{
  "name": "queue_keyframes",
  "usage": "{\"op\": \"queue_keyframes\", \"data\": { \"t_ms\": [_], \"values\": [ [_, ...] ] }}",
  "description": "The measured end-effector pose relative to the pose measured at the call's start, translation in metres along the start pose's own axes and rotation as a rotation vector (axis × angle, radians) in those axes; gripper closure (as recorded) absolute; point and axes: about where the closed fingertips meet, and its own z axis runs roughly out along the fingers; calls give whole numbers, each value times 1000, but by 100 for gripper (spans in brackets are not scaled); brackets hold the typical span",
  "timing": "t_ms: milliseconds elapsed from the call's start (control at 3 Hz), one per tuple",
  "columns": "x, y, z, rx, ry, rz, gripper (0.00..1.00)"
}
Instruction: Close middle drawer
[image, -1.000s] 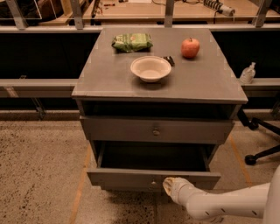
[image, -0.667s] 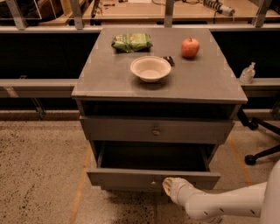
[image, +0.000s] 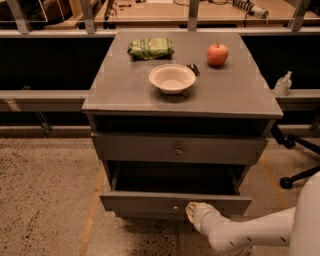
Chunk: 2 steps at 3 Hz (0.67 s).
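Grey all over, the cabinet fills the middle of the view, and its flat top serves as a counter. On the counter a white bowl sits near the centre. A green snack packet lies at 11 o'clock from the bowl, and its print is too small to read. A red apple stands at 2 o'clock from the bowl, well apart from it. A small dark object, too small to identify, lies just beside the bowl's rim at 2 o'clock.

Below the counter a drawer front with a round knob sits nearly flush with the cabinet. Under it the middle drawer is pulled well out toward 6 o'clock, and its dark inside is open to view. Its flat grey front carries a small central knob.

The gripper, pale cream, is at the middle drawer's front, just at 4 o'clock from that knob and touching or almost touching the panel. Whether it is wide or narrow cannot be told. Its white arm reaches in from 4 o'clock in the view.

A clear pump bottle stands on a ledge at 3 o'clock from the counter, and its label is unreadable. A black chair base rests on the speckled floor at 3 o'clock from the open drawer.
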Motion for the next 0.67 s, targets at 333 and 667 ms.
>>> {"op": "queue_keyframes", "data": {
  "t_ms": [333,667],
  "values": [
    [3,-6,4,37,18,-22,100],
    [3,-6,4,37,18,-22,100]
  ]
}}
